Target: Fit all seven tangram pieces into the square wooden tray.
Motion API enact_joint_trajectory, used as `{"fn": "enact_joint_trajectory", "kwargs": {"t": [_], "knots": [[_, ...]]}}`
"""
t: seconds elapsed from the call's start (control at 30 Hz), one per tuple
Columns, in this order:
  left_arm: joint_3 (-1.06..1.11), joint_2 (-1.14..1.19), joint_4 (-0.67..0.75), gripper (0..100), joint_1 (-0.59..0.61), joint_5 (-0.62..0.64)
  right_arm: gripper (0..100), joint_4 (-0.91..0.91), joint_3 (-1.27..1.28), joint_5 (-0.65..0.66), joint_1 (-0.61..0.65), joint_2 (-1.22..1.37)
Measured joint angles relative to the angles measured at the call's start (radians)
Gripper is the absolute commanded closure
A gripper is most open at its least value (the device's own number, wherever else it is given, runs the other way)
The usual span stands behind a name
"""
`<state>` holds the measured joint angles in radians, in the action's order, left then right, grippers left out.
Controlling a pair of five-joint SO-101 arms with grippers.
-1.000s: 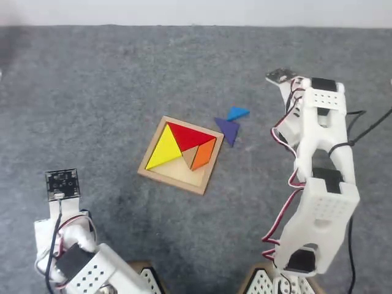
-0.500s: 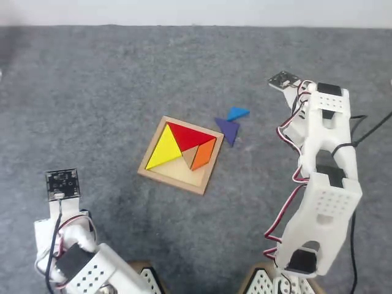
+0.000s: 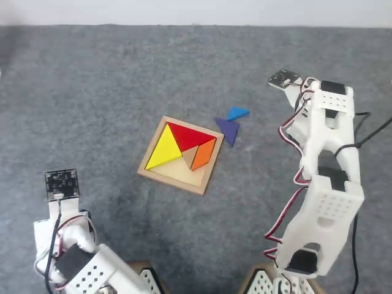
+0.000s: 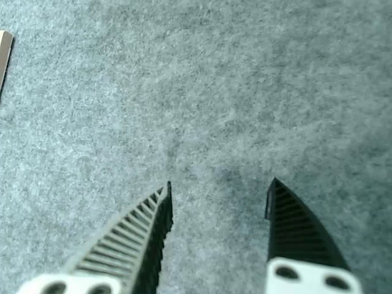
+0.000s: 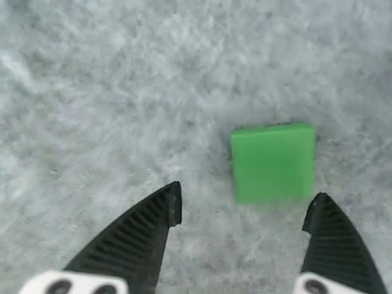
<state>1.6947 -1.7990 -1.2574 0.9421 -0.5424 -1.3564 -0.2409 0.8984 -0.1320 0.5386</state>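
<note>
The square wooden tray (image 3: 203,183) lies mid-table, holding a yellow triangle (image 3: 163,150), a red triangle (image 3: 188,135) and an orange piece (image 3: 203,154). A purple triangle (image 3: 228,130) and a small blue triangle (image 3: 237,113) lie on the carpet just right of the tray. A green square (image 5: 273,161) lies on the carpet just beyond my right gripper (image 5: 246,205), which is open above it, the square nearer one finger. My left gripper (image 4: 219,191) is open over bare grey carpet, with a sliver of the tray's edge (image 4: 5,54) at the side.
Grey carpet covers the table. The right arm (image 3: 323,177) stands tall along the right side, its wrist camera (image 3: 283,78) at the far end. The left arm (image 3: 67,245) sits at the near left corner.
The right arm has shifted slightly to the right and away from the tray. The left arm and the pieces have not moved.
</note>
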Motion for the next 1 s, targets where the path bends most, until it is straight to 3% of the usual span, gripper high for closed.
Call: {"fn": "enact_joint_trajectory", "kwargs": {"t": [0.23,0.43,0.67,0.83,1.0], "knots": [[0.0,0.0,0.0,76,0.0,0.0,69.7,0.064,-0.002,0.034,-0.003,0.101],[0.0,0.0,0.0,76,0.0,0.0,90.3,0.064,-0.012,0.034,-0.005,0.114],[0.0,0.0,0.0,76,0.0,0.0,88.6,0.064,-0.028,0.034,-0.008,0.112],[0.0,0.0,0.0,76,0.0,0.0,82.0,-0.054,-0.083,0.005,-0.005,0.123],[0.0,0.0,0.0,76,0.0,0.0,86.8,-0.149,-0.15,-0.063,-0.003,0.135]]}}
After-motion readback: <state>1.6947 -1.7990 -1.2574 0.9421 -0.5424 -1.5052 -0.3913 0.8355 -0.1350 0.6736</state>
